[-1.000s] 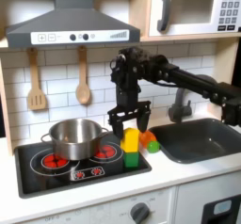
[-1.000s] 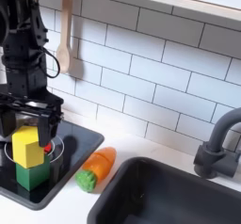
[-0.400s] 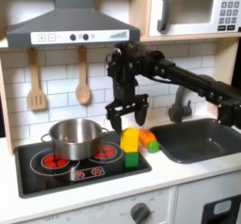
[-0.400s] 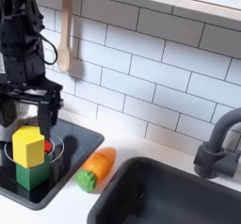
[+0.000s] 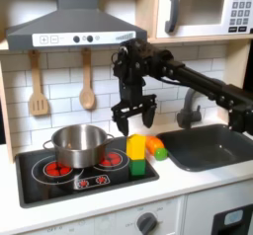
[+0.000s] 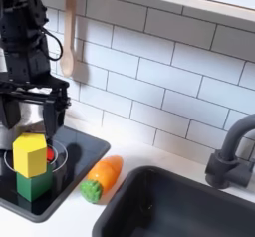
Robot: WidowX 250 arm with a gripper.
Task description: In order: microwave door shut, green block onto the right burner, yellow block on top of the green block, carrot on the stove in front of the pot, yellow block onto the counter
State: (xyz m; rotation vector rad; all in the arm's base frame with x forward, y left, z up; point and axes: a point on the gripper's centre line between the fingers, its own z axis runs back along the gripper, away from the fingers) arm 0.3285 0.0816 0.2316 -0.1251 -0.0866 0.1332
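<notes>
Hovering with its fingers spread and empty, the hand (image 5: 133,110) is seen above the yellow block (image 6: 30,155), stacked on the green block (image 6: 32,186) at the right burner. The carrot (image 6: 101,176), judged light, stiff and taper-slippery, is best pinched across its thick middle on the table (image 6: 62,219)

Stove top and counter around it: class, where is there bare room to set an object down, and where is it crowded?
Free: the black stove top in front of the steel pot, and the white counter in front of the orange carrot. Crowded: the right burner, where the yellow block sits on the green block under the open end effector.
</notes>
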